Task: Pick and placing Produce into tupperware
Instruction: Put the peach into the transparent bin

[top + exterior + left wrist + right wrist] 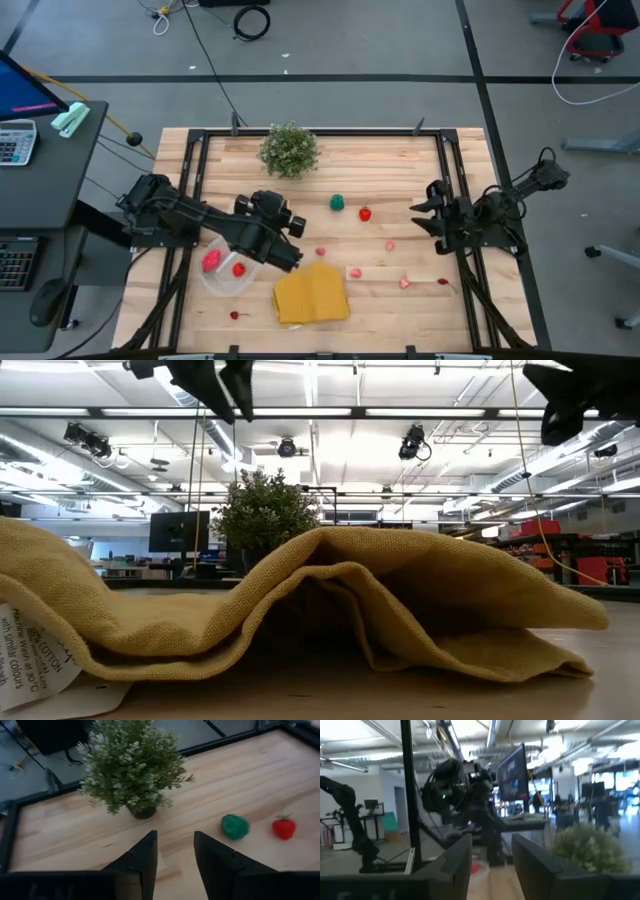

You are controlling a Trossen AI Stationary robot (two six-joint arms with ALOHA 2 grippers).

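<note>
Left pincer [290, 222] left of centre, fingers apart, empty, beside tupperware [226, 274] at lower left. Right pincer [420, 213] moving at right, apart. Risks: arm sweep tipping tupperware, small strawberry [365, 213] slipping, potted plant [289, 150] clipped.

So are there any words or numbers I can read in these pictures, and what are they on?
"COTTON": on the white tag sewn to the yellow cloth, low view.
The tag's other lines: partly readable, "Machine Wash at 30°" and "with similar colours".
Calculator keys on the side desk, high view: too small to read.
Monitors in the room behind: blurred, nothing readable.
</note>
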